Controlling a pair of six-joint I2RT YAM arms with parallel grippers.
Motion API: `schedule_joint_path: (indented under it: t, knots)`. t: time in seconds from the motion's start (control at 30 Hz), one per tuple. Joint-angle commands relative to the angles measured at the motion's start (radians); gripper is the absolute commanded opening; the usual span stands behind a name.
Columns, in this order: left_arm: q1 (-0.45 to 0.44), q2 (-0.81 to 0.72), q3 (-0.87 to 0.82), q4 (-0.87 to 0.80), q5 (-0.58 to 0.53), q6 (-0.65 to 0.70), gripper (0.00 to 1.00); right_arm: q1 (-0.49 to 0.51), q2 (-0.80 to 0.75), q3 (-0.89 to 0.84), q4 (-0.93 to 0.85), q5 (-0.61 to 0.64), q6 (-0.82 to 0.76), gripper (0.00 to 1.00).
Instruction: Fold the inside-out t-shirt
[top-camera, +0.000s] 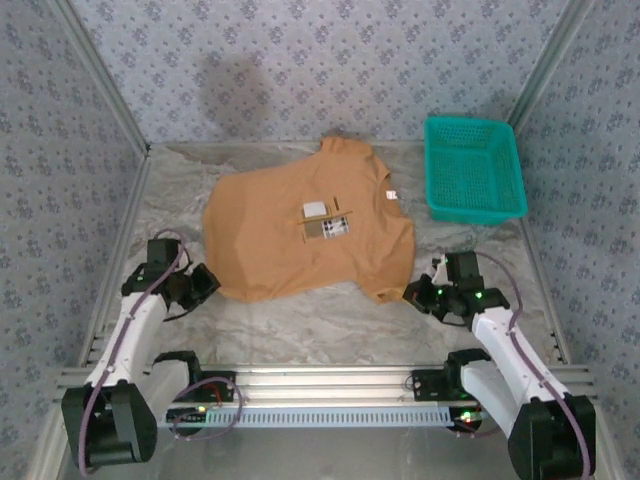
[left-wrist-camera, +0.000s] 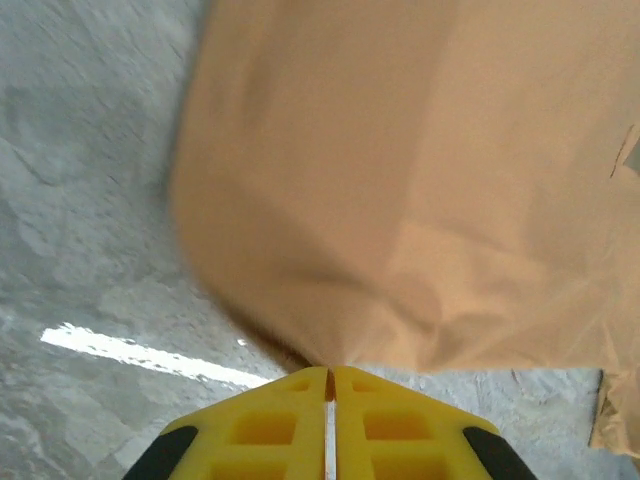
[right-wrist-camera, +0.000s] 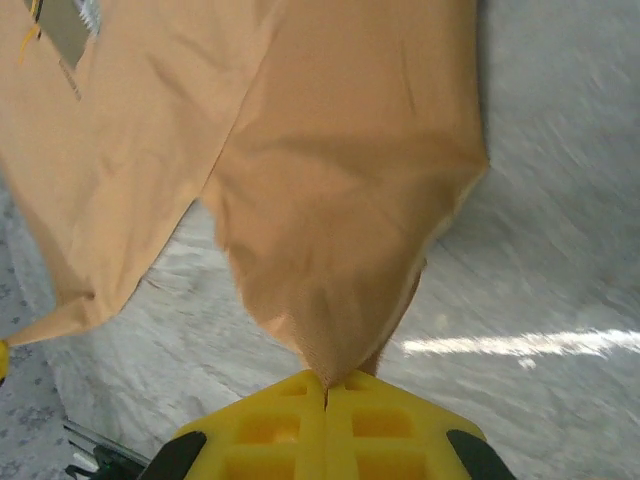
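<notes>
Left gripper (left-wrist-camera: 328, 374) and right gripper (right-wrist-camera: 326, 380) both have jaws clamped on the one t-shirt (top-camera: 270, 245); one green basket (top-camera: 472, 170) beyond.

Going by the top cam, the inside-out t-shirt (top-camera: 290, 250) lies spread out on the middle of the table (top-camera: 330, 320), neck end pointing to about 3 o'clock. The tag patch (top-camera: 325, 222) sits on top of it pretty much dead centre, and the small label (top-camera: 389, 195) is on the cloth at 2 o'clock from that patch, close to the shirt's edge. The basket (top-camera: 473, 170) stands on the table at 2 o'clock of the shirt, near it but not touching. The left gripper (top-camera: 210, 284) is at the shirt's 8 o'clock corner and the right gripper (top-camera: 412, 292) at its 4 o'clock corner, each with the cloth right at its tips.
</notes>
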Motion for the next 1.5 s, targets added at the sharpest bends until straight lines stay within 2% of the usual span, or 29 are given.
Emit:
schedule_joint_path:
  t: [0.0, 0.2, 0.23, 0.27, 0.3, 0.37, 0.4, 0.5, 0.57, 0.63, 0.73, 0.8, 0.93, 1.07, 1.17, 1.3, 1.47]
  knots:
    - [-0.020, 0.014, 0.003, 0.035, -0.038, -0.031, 0.09, 0.009, -0.041, -0.036, 0.026, 0.026, 0.034, 0.00]
    - [-0.038, -0.083, 0.031, -0.055, -0.116, -0.058, 0.09, 0.013, -0.160, 0.003, -0.132, 0.043, 0.034, 0.00]
    - [-0.039, -0.099, 0.040, -0.069, -0.126, -0.062, 0.09, 0.015, -0.180, 0.016, -0.159, 0.049, 0.034, 0.04]
    - [-0.038, -0.117, 0.051, -0.084, -0.123, -0.066, 0.14, 0.018, -0.204, 0.032, -0.190, 0.055, 0.036, 0.12]
    - [-0.039, -0.129, 0.063, -0.100, -0.114, -0.067, 0.20, 0.017, -0.223, 0.057, -0.221, 0.076, 0.042, 0.23]
    - [-0.039, -0.138, 0.087, -0.132, -0.089, -0.060, 0.27, 0.021, -0.248, 0.114, -0.273, 0.120, 0.046, 0.44]
    - [-0.038, -0.137, 0.100, -0.155, -0.077, -0.054, 0.29, 0.021, -0.249, 0.155, -0.295, 0.147, 0.039, 0.51]
    - [-0.041, -0.136, 0.155, -0.222, -0.048, -0.023, 0.32, 0.027, -0.208, 0.272, -0.313, 0.211, 0.007, 0.58]
    - [-0.049, -0.145, 0.212, -0.258, -0.118, 0.001, 0.32, 0.040, -0.146, 0.331, -0.262, 0.229, -0.004, 0.59]
    - [-0.052, -0.128, 0.241, -0.214, -0.171, 0.017, 0.31, 0.078, -0.055, 0.376, -0.172, 0.257, -0.010, 0.59]
    - [-0.053, 0.027, 0.266, -0.075, -0.155, 0.015, 0.31, 0.181, 0.155, 0.462, -0.028, 0.324, -0.023, 0.58]
    - [-0.057, 0.183, 0.279, 0.063, -0.122, -0.001, 0.30, 0.226, 0.340, 0.543, 0.058, 0.333, -0.044, 0.58]
    - [-0.055, 0.512, 0.394, 0.228, -0.144, -0.009, 0.25, 0.222, 0.693, 0.744, 0.121, 0.310, -0.076, 0.53]
    - [-0.061, 0.863, 0.684, 0.185, -0.105, 0.010, 0.23, 0.183, 1.011, 0.997, 0.102, 0.243, -0.064, 0.49]
    - [-0.060, 1.025, 0.850, 0.131, -0.119, 0.022, 0.22, 0.161, 1.169, 1.115, 0.078, 0.235, -0.035, 0.48]
    - [-0.058, 1.229, 1.037, 0.067, -0.111, 0.040, 0.23, 0.134, 1.293, 1.176, 0.060, 0.277, 0.005, 0.47]
    - [-0.064, 1.433, 1.274, -0.018, -0.082, 0.048, 0.23, 0.094, 1.378, 1.218, 0.035, 0.334, 0.036, 0.44]
